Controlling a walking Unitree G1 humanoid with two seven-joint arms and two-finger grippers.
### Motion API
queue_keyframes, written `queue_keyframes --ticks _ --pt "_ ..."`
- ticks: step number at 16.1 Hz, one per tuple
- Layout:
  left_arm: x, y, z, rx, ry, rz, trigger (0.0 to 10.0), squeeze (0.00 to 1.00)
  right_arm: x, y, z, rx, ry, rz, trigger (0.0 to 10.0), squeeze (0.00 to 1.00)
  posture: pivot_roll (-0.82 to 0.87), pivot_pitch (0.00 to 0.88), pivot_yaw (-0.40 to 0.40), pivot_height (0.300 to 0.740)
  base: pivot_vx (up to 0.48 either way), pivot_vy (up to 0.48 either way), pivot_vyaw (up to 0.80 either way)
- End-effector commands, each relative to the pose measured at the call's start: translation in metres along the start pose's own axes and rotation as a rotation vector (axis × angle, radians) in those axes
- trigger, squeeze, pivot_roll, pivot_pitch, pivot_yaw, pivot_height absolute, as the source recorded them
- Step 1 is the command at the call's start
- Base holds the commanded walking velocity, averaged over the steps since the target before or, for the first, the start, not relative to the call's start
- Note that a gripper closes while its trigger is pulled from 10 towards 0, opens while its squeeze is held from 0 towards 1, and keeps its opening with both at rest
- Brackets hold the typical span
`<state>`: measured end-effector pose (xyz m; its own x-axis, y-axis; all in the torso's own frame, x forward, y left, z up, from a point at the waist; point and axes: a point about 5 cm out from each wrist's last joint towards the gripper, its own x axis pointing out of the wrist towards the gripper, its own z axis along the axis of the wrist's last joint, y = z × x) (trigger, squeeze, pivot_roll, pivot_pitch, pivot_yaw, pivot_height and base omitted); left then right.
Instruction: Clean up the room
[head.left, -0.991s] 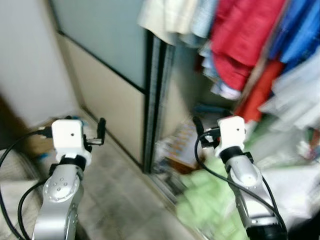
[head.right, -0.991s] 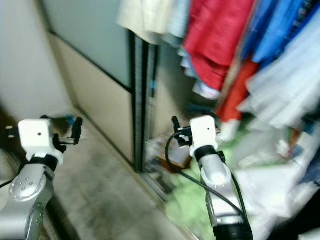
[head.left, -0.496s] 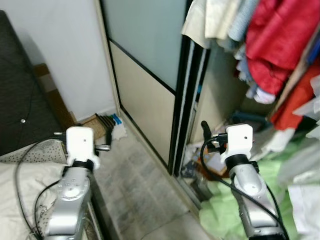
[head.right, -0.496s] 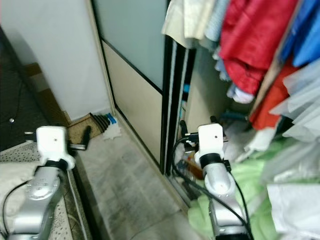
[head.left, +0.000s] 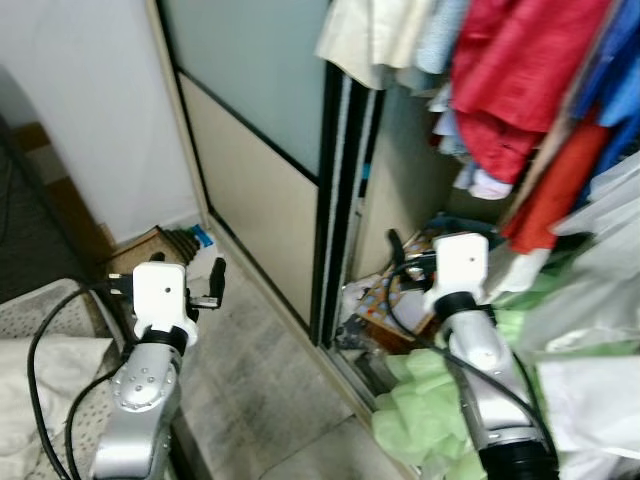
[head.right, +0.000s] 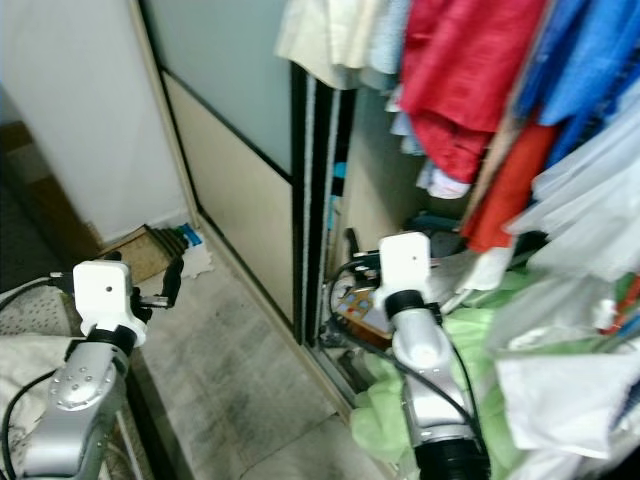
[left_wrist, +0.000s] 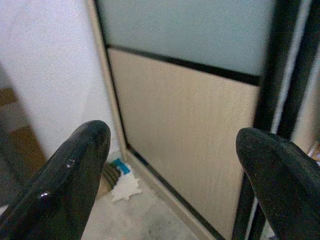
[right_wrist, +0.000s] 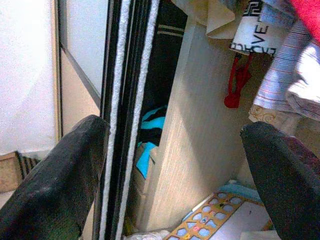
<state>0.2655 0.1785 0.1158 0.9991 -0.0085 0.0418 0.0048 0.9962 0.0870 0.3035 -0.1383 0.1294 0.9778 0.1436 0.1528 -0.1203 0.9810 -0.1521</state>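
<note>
- left arm raised on the left, left gripper (head.left: 214, 285) held forward, fingers spread wide.
- right arm raised on the right, right gripper (head.left: 397, 250) likewise spread.

A home bedroom: sliding-door wardrobe (head.left: 262, 150) crammed with hanging clothes (head.left: 520, 80).

the wardrobe door (head.left: 250, 150) has a frosted grey-green upper panel, a beige lower panel and a black frame. a red garment (head.left: 520, 80) hangs beside blue clothes (head.left: 610, 70) and cream clothes (head.left: 370, 35). a pale green blanket (head.left: 430, 410) lies in the open wardrobe beside the grey, streaked floor (head.left: 260, 390). a patterned box (right_wrist: 210, 220) shows yellow with blue spots. the wall (head.left: 80, 110) is white. both arms are silver with white wrists and black fingers (left_wrist: 75, 180).
</note>
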Motion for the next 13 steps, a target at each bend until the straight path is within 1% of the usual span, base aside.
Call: queue_keyframes --ticks 1,2,4,6,7,10,13 --pt "0.003 -0.006 0.003 -0.011 -0.017 -0.029 10.0 0.00 -0.003 -0.004 0.000 -0.009 0.004 -0.005 10.0 0.00 0.00 0.000 -0.036 0.740 0.000 -0.292 0.00" --pt "0.002 -0.006 0.003 -0.015 -0.015 -0.028 10.0 0.00 -0.007 -0.005 -0.001 -0.032 0.007 0.016 10.0 0.00 0.00 0.000 -0.037 0.740 0.000 -0.319 0.00" --pt "0.000 -0.009 0.001 -0.026 -0.010 -0.028 10.0 0.00 -0.008 -0.010 -0.006 -0.024 0.023 0.008 10.0 0.00 0.00 0.000 -0.037 0.740 0.000 -0.317 0.00" --pt "-0.004 -0.010 0.000 -0.046 -0.013 -0.010 10.0 0.00 -0.007 -0.010 -0.006 -0.001 0.030 0.006 10.0 0.00 0.00 0.000 -0.038 0.740 0.000 0.000 0.00" --pt "-0.003 -0.008 -0.003 -0.029 -0.001 0.025 10.0 0.00 -0.008 -0.008 -0.007 -0.008 0.033 0.010 10.0 0.00 0.00 0.000 -0.039 0.740 0.000 0.000 0.00" --pt "-0.001 -0.004 -0.001 0.000 -0.013 0.052 10.0 0.00 -0.008 -0.006 -0.006 -0.029 0.024 0.026 10.0 0.00 0.01 0.000 -0.036 0.740 0.000 0.000 0.00" --pt "-0.003 0.000 -0.006 0.014 0.005 0.037 10.0 0.00 -0.007 -0.010 -0.008 0.013 0.025 -0.035 10.0 0.00 0.00 0.000 -0.008 0.740 0.000 0.000 0.80"
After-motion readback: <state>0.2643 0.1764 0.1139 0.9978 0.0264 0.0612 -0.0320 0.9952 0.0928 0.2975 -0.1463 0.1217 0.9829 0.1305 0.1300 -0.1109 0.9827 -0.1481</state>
